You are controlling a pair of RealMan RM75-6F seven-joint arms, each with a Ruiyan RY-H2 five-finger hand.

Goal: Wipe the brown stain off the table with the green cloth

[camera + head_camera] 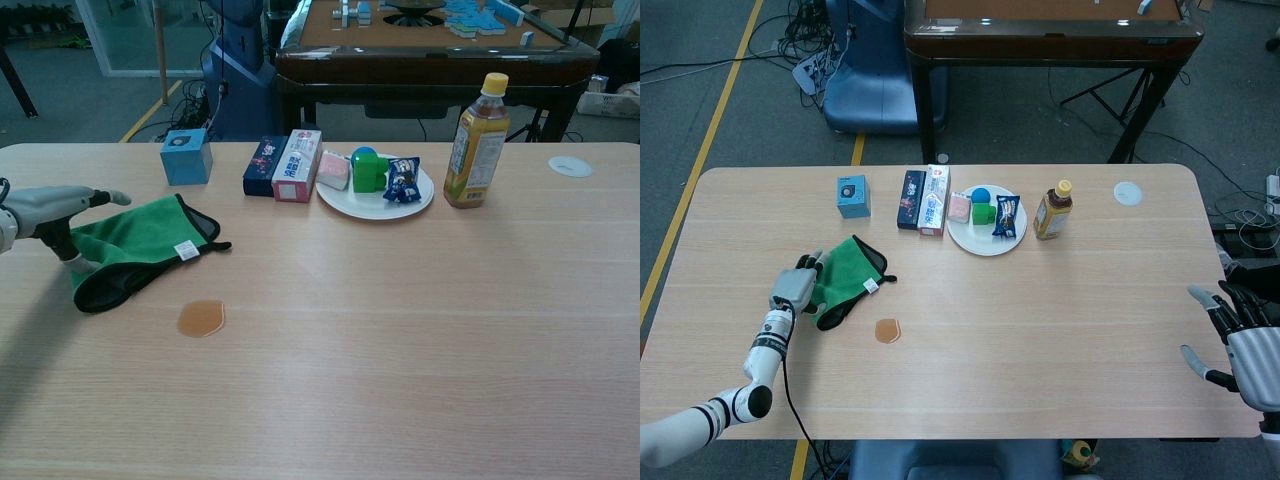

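The green cloth (pixel 847 272) (pixel 150 238), black-edged, lies folded at the table's left. A small brown stain (pixel 887 330) (pixel 201 318) sits on the wood just to its front right, uncovered. My left hand (pixel 797 286) (pixel 52 206) is at the cloth's left edge. Its fingers reach out over the fabric and its thumb points down against the edge; no closed grip shows. My right hand (pixel 1248 345) hovers at the table's right edge with its fingers spread and nothing in it. It shows only in the head view.
Along the back stand a blue box (pixel 853 195), a dark box (pixel 911 198), a white and red box (pixel 933 200), a white plate (pixel 983 243) with snacks, a tea bottle (pixel 1052 210) and a white disc (pixel 1127 192).
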